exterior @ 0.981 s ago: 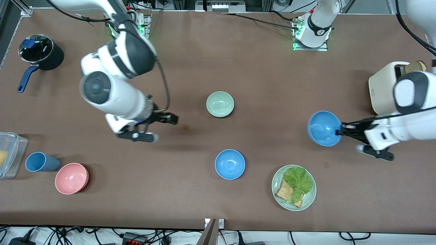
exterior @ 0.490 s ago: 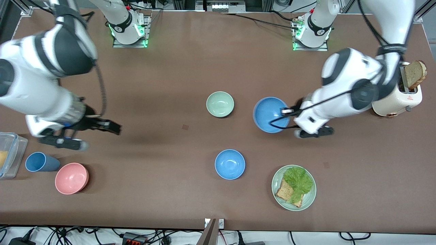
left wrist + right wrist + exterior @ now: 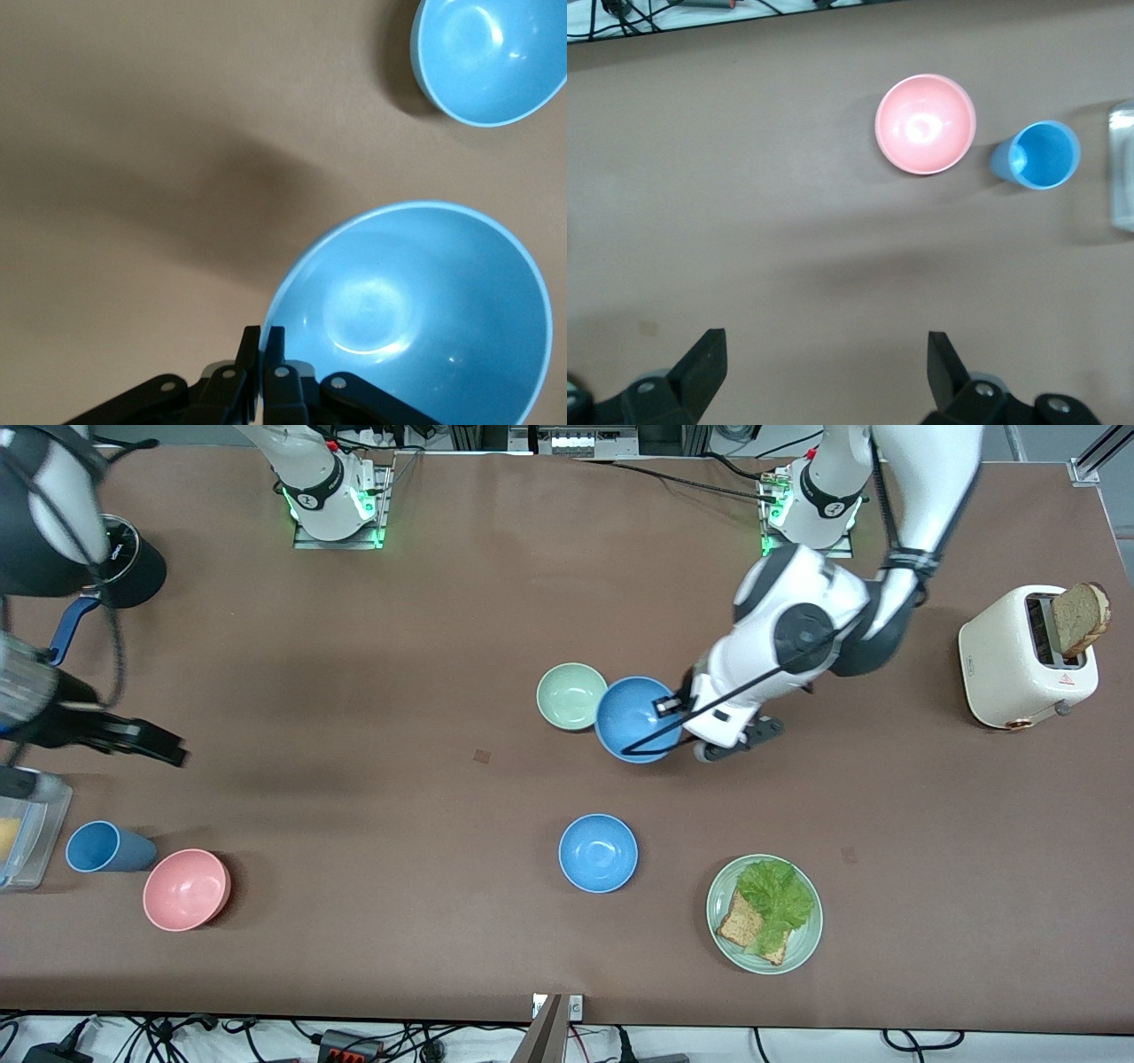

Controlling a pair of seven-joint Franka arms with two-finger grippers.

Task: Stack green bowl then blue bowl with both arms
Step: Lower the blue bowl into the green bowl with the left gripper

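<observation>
Blue bowl, pinched by its rim in the left gripper, hangs tilted just beside the green bowl, its edge overlapping the green rim in the front view, evidently on course to be nested inside. The right gripper, fingers spread and empty, is still moving away toward its own end of the table above the cup and pink bowl. A second blue bowl and a lettuce plate sit nearer the camera, neither obstructing the drop.
</observation>
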